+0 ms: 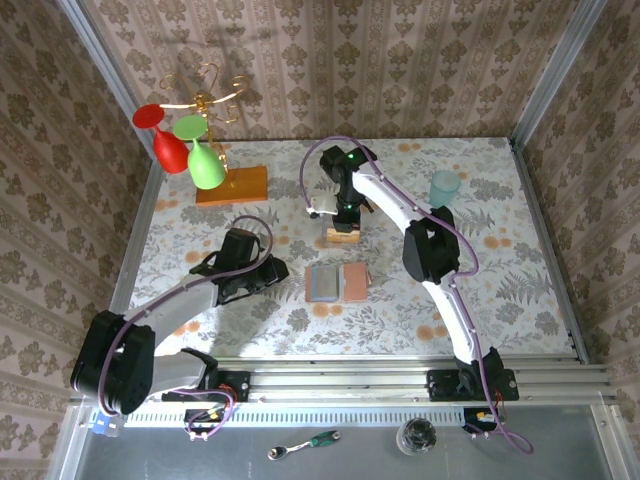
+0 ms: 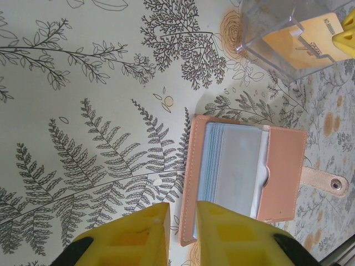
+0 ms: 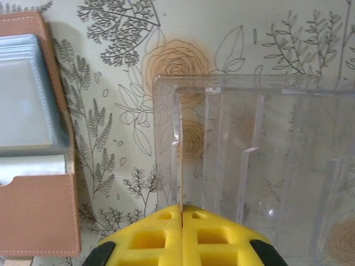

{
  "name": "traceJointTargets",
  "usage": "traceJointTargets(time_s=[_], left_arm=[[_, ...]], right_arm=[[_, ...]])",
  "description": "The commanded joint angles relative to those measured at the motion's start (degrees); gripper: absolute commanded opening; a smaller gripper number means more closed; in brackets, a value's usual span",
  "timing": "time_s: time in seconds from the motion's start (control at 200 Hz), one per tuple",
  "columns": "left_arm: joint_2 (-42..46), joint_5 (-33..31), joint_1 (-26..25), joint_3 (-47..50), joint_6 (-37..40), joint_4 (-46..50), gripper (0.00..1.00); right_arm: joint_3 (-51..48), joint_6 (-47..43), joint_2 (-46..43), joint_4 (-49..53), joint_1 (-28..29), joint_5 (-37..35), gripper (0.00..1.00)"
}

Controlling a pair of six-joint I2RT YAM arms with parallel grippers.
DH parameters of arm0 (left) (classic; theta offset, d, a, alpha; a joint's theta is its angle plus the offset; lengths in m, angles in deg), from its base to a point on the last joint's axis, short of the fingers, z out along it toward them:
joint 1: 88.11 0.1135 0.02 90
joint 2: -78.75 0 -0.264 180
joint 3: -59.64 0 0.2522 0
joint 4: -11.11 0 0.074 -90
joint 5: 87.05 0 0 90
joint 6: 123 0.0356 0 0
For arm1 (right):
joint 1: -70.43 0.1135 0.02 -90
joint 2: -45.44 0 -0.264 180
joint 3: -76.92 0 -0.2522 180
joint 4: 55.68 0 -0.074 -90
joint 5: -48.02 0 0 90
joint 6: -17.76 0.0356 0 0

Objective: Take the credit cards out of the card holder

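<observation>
The card holder (image 1: 337, 282) lies open and flat mid-table, brown rim around pale grey-blue pockets (image 2: 236, 166). I cannot tell cards from sleeves inside it. My left gripper (image 1: 282, 270) hovers just left of it, its yellow fingers (image 2: 138, 233) a narrow gap apart. The holder's left rim (image 2: 193, 166) shows through that gap and nothing is pinched. My right gripper (image 3: 182, 208) is shut on an orange-tan credit card (image 2: 302, 44), seen edge-on (image 3: 181, 183). It holds the card upright inside a slot of the clear plastic box (image 3: 249, 155), just behind the holder (image 3: 33, 216).
An orange wooden slab (image 1: 232, 185) at the back left carries a gold stand with red and green glasses. A teal cup (image 1: 444, 187) stands at the back right. Wallpapered walls close in the table on three sides. A wrench (image 1: 305, 444) and a jar lie below the front rail.
</observation>
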Motion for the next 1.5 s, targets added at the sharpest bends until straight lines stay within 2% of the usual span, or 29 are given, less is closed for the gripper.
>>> traceJointTargets(time_s=[0.0, 0.155, 0.285, 0.37, 0.485, 0.695, 1.045, 1.195, 1.385, 1.495], left_arm=[[1.4, 0.6, 0.4, 0.8, 1.0, 1.0, 0.21], [1.7, 0.4, 0.4, 1.4, 0.8, 0.8, 0.21], [1.7, 0.3, 0.4, 1.8, 0.6, 0.4, 0.21], [1.6, 0.3, 0.5, 2.0, 0.5, 0.4, 0.21], [1.5, 0.1, 0.4, 1.9, 0.7, 0.4, 0.21], [0.8, 0.2, 0.5, 1.3, 1.2, 0.3, 0.21], [0.1, 0.4, 0.4, 0.9, 1.3, -0.3, 0.21], [-0.2, 0.5, 0.4, 1.0, 1.2, -0.8, 0.21], [-1.3, 1.1, 0.4, 1.0, 0.9, -2.1, 0.21], [-1.8, 1.3, 0.4, 1.0, 0.7, -2.5, 0.21]], right_arm=[[1.8, -2.4, 2.0, 5.6, 0.3, 2.9, 0.0], [1.3, -3.0, 2.6, 5.3, 0.1, 3.2, 0.0], [1.3, -3.0, 2.8, 5.0, 0.0, 4.1, 0.15], [1.7, -2.6, 2.5, 4.7, -0.2, 5.2, 0.2], [2.0, -2.2, 1.1, 4.2, -0.5, 6.2, 0.21], [1.3, -0.5, -1.5, 1.9, -1.1, 4.0, 0.22], [-5.8, 2.8, -7.7, -10.1, -2.0, -2.5, 0.21], [-7.7, 3.4, -8.9, -12.1, -2.2, -2.5, 0.2], [-9.6, 4.4, -8.8, -13.7, -1.7, -1.6, 0.03], [-10.7, 4.8, -8.3, -14.0, -1.5, -1.2, 0.01]])
